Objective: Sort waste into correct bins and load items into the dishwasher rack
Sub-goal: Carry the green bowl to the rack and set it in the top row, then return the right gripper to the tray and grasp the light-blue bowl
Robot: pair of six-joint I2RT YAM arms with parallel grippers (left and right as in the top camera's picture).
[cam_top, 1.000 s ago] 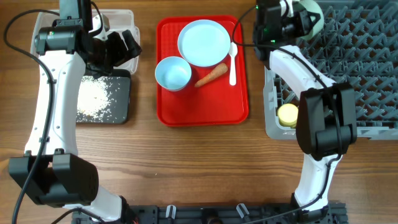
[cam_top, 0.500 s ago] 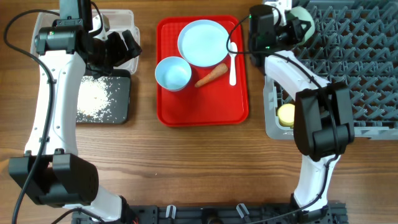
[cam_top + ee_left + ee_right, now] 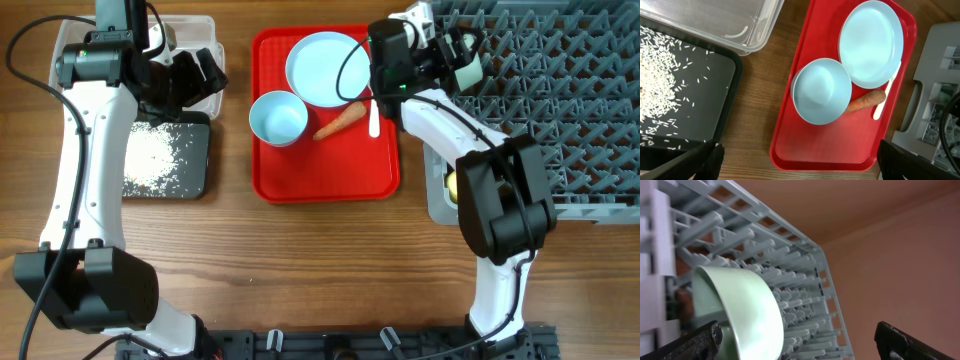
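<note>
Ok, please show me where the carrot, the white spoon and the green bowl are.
orange carrot (image 3: pixel 866 100), left wrist view, middle of its body.
white plastic spoon (image 3: pixel 374 122), overhead view, its lower end.
pale-green bowl (image 3: pixel 745 307), right wrist view, its curved wall.

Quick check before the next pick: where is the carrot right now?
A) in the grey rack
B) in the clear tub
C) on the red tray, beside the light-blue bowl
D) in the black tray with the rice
C: the carrot lies on the red tray, beside the light-blue bowl and near the plate.
</note>
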